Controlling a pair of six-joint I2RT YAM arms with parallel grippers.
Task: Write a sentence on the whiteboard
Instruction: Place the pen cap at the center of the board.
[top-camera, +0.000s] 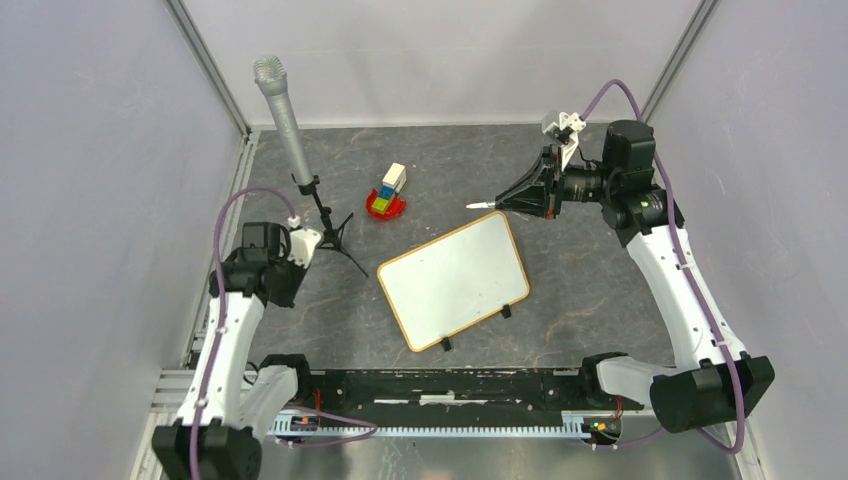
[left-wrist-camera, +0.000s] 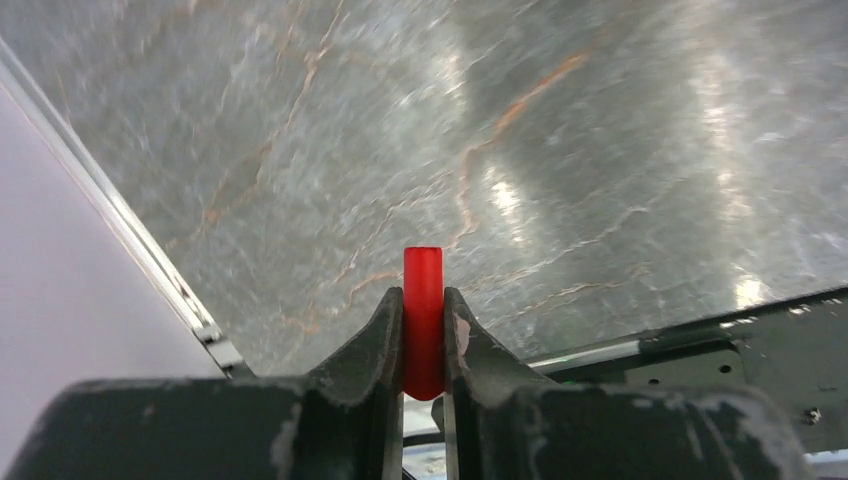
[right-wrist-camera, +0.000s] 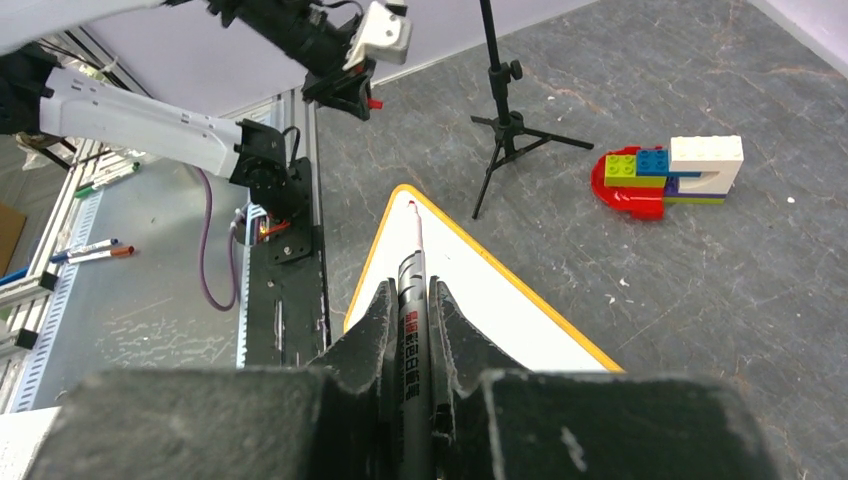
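Near the middle of the table (top-camera: 600, 280) the whiteboard (top-camera: 455, 280) lies flat, face blank. R gripper (right-wrist-camera: 413, 310) is clenched on the marker (right-wrist-camera: 414, 265), bare tip by the board's far edge, prob. ready to write. L gripper (left-wrist-camera: 424, 330) grasps the red cap (left-wrist-camera: 423, 285) near the table's left edge, out of the way

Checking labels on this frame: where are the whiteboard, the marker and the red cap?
whiteboard (top-camera: 455, 280): top external view, on its bare white face.
marker (right-wrist-camera: 412, 290): right wrist view, on the black barrel, mid-length.
red cap (left-wrist-camera: 423, 290): left wrist view, on its exposed upper half.
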